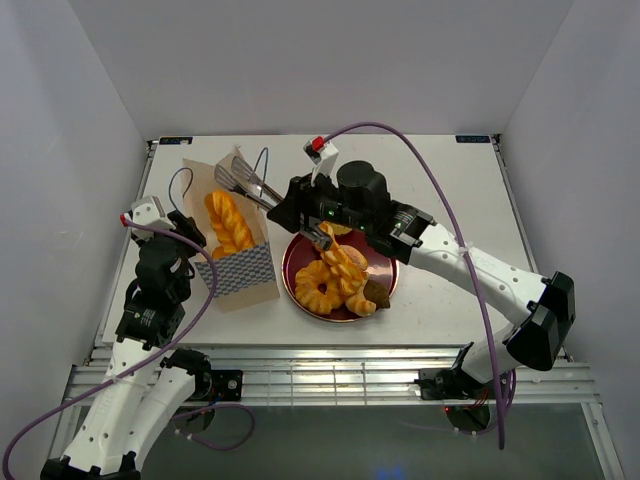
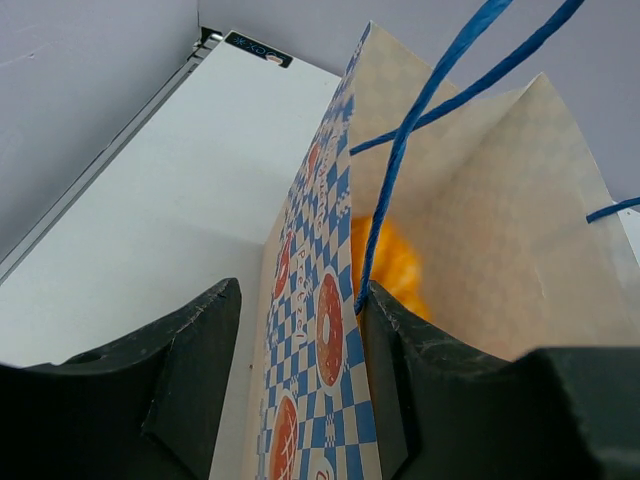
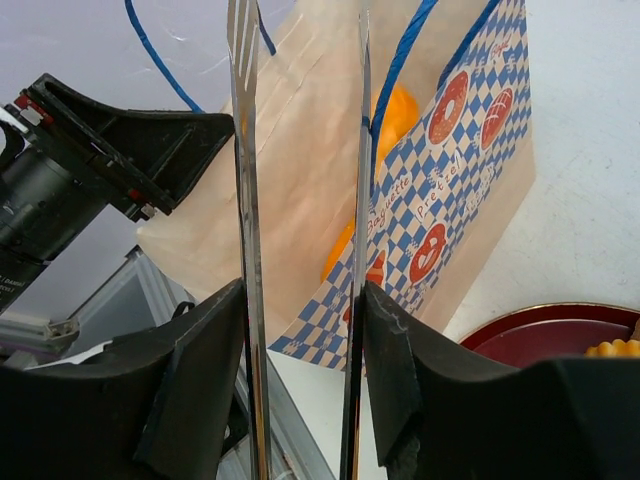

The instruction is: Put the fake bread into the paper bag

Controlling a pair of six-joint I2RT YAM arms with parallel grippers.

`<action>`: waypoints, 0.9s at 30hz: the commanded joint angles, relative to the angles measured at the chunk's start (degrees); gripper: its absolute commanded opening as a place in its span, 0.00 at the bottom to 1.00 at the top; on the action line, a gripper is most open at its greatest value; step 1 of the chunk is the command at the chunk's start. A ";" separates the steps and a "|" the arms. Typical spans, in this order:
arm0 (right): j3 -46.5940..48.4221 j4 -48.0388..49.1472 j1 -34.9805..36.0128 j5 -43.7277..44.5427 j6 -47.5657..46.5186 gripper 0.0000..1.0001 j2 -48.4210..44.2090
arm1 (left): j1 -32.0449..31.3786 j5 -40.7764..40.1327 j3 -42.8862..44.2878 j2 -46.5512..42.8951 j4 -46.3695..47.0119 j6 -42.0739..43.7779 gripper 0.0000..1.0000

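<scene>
The paper bag [image 1: 245,272], a braid [image 1: 228,222] inside, has its wall loose between the left gripper's [image 2: 300,292] fingers. More fake bread [image 1: 335,280] lies on the plate [image 1: 287,265] beside the right gripper [image 3: 302,288], whose fingers clamp empty tongs [image 3: 245,200] over the bag mouth—lift clear of the cords [image 3: 398,70], then squeeze one pastry lightly.

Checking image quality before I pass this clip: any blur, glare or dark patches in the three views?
Top external: evenly lit, sharp, the paper bag crisp. Left wrist: the bread inside is an orange blur, the left claw underexposed. Right wrist: the tongs glint white against the bag.
</scene>
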 commanded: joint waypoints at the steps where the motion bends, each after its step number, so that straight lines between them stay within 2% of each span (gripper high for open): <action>1: 3.23 2.12 0.19 -0.10 -1.09 0.54 -0.18 | -0.16 0.76 0.36 0.13 -0.15 0.55 0.61; 4: 3.59 2.03 0.28 -0.19 -1.09 0.56 -0.09 | -0.25 0.77 0.36 0.13 -0.15 0.55 0.61; 12: 5.43 0.01 0.19 -2.65 -2.49 0.49 -2.37 | -0.25 0.68 0.36 0.30 -0.15 0.64 0.61; 27: -7.39 -7.09 0.19 -3.88 -3.90 0.48 -21.78 | -0.25 0.24 0.27 0.48 -0.24 0.81 0.61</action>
